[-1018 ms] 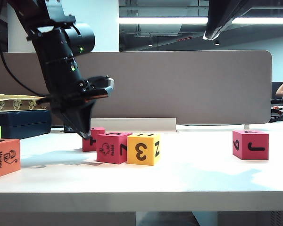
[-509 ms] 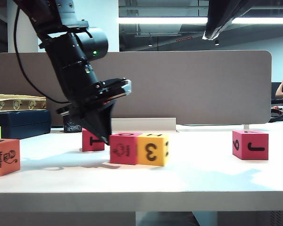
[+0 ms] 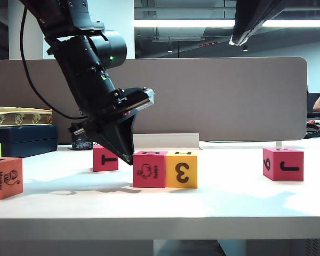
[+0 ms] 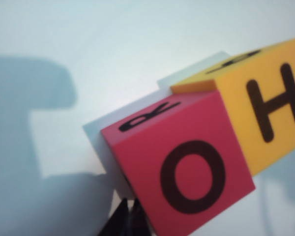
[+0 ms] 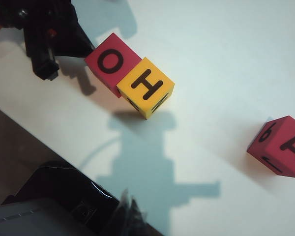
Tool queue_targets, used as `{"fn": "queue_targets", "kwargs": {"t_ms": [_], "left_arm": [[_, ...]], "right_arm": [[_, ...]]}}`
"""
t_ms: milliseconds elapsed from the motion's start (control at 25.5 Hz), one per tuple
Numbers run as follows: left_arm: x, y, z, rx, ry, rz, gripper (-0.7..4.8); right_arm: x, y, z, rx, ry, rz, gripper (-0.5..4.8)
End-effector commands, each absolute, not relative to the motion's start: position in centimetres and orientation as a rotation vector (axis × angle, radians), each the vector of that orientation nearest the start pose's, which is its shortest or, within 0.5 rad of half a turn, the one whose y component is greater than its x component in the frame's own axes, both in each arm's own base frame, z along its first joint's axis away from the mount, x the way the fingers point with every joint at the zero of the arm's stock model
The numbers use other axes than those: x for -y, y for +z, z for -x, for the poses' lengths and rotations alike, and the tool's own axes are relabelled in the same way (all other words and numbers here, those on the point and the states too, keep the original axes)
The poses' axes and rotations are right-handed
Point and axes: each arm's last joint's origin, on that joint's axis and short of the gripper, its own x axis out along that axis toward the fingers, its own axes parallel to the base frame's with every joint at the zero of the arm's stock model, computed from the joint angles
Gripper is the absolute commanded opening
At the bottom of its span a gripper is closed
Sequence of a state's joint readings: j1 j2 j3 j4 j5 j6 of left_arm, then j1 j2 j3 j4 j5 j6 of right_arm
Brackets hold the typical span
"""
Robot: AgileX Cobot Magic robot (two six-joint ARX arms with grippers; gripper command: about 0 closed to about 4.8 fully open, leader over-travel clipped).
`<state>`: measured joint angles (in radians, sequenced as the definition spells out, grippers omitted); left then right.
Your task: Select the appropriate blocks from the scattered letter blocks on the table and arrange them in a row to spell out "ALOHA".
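**Left gripper against the rabbit block; O and H blocks side by side**

The left gripper (image 3: 127, 154) points steeply down at the table (image 3: 160, 205), its jaws pressed together with nothing between them. Its tip sits at the left upper edge of the pink-red rabbit block (image 3: 149, 169); contact looks likely from the exterior view but cannot be confirmed. In the left wrist view the closed dark fingertips (image 4: 124, 221) lie just beside that same block (image 4: 179, 172), whose top face shows an O.

The rabbit block touches the yellow block (image 3: 182, 169) on its right. The yellow block shows a 3 on its front and an H on top (image 5: 146, 86). Together they read O, H in the right wrist view.

The pink-red T block (image 3: 105, 158) stands behind and to the left, apart from the pair. The orange monkey block (image 3: 5, 178) sits at the far left, well apart. The pink-red J block (image 3: 283, 164) stands alone far to the right; its top face shows an A (image 5: 284, 146).

The right gripper (image 5: 128, 216) hangs high above the table, well clear of all blocks, jaws drawn together and empty.

A grey-brown divider panel (image 3: 229, 98) stands behind the table.
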<state>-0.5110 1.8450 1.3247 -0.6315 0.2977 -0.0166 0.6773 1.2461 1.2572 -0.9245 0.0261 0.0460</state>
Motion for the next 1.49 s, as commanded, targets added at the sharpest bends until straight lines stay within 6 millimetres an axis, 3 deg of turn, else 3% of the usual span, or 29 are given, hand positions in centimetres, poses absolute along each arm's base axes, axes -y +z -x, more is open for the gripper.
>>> {"fn": "queue_targets", "kwargs": {"t_ms": [39, 470, 587, 940, 1292, 1331, 1488], "left_arm": [[19.4, 20.2, -31.7, -1.191, -0.734, -0.11, -0.06], [20.4, 20.2, -31.2, -1.174, -0.715, -0.161, -0.06], [19.4, 20.4, -31.8, -1.147, -0.571, -0.229, -0.06], [17.6, 22.4, -33.7, -1.051, -0.462, -0.262, -0.06], [17.8, 24.4, -35.7, -0.812, -0.313, -0.296, -0.03], [17.8, 24.5, -35.8, -0.792, -0.298, -0.285, 0.07], [17.6, 24.7, -36.3, -0.76, -0.271, -0.215, 1.37]], "right_arm": [[-14.9, 34.3, -18.7, -0.866, 0.586, 0.273, -0.05], [-14.9, 34.3, -18.7, -0.866, 0.585, 0.273, -0.05], [-14.9, 34.3, -18.7, -0.866, 0.585, 0.273, -0.05], [-15.1, 34.6, -18.9, -0.831, 0.594, 0.259, -0.05], [-15.7, 35.3, -19.6, -0.718, 0.614, 0.214, -0.05], [-15.7, 35.4, -19.6, -0.712, 0.615, 0.212, -0.05], [-15.8, 35.3, -19.8, -0.711, 0.614, 0.212, -0.05]]}}
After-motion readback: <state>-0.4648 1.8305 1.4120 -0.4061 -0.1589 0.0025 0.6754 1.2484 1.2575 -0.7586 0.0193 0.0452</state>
